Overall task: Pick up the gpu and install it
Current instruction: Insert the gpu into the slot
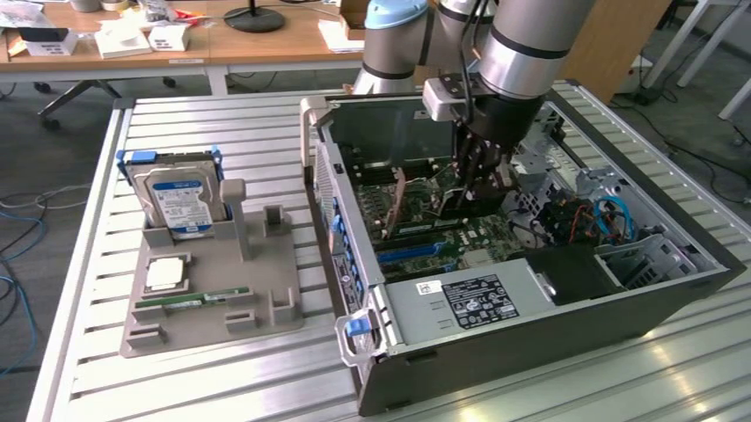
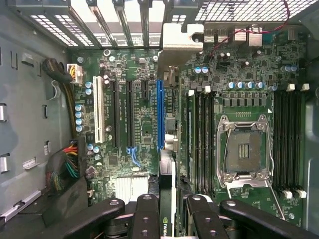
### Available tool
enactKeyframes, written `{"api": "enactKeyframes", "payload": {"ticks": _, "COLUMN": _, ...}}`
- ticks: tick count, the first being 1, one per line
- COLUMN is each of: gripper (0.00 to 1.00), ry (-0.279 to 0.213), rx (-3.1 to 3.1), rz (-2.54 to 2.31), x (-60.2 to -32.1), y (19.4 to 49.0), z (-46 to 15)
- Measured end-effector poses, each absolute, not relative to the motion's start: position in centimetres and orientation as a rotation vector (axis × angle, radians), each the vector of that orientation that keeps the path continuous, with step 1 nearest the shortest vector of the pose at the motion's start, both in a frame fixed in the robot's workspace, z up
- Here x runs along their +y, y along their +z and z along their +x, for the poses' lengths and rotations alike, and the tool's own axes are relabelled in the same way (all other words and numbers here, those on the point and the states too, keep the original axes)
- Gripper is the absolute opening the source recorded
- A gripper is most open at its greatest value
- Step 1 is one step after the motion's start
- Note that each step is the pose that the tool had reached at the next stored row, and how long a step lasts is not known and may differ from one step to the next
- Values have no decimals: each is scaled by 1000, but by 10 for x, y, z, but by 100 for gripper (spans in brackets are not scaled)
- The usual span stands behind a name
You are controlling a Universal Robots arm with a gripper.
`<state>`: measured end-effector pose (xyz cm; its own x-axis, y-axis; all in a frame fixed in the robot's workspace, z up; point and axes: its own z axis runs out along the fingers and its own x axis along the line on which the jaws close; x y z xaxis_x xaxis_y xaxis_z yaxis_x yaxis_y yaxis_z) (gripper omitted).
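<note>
Gpu (image 2: 167, 223) gripped edge-on inside clenched end effector (image 2: 172, 201), just beside blue slot (image 2: 159, 114).

Gripper (image 1: 470, 204): black, linked frame.
Fingers (image 2: 147, 214): black bars, round pivot screws.
Wrist block (image 1: 444, 98): grey, just above gripper.
Arm (image 1: 522, 40): silver tube, black band, pale blue caps (image 1: 393, 13).

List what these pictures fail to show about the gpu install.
Whether the gpu is seated in the blue slot: wrist view sees the card edge-on; in the exterior view the pincer covers it.
How the pincer grips the card: cut off at the wrist picture's edge.
Label text on the hard drive: exterior view, too small.
</note>
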<state>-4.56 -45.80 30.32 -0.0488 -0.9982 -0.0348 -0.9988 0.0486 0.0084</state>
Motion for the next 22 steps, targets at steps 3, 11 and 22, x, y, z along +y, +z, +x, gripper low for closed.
{"api": "enactKeyframes", "payload": {"ticks": 3, "gripper": 26, "ry": 47, "rx": 2261, "rz": -2153, "x": -458, "y": 301, "z": -46}}
{"api": "enactKeyframes", "payload": {"ticks": 11, "gripper": 26, "ry": 47, "rx": 2261, "rz": -2153, "x": -458, "y": 295, "z": -46}}
{"api": "enactKeyframes", "payload": {"ticks": 22, "gripper": 26, "ry": 39, "rx": 2255, "rz": -2151, "x": -458, "y": 293, "z": -48}}
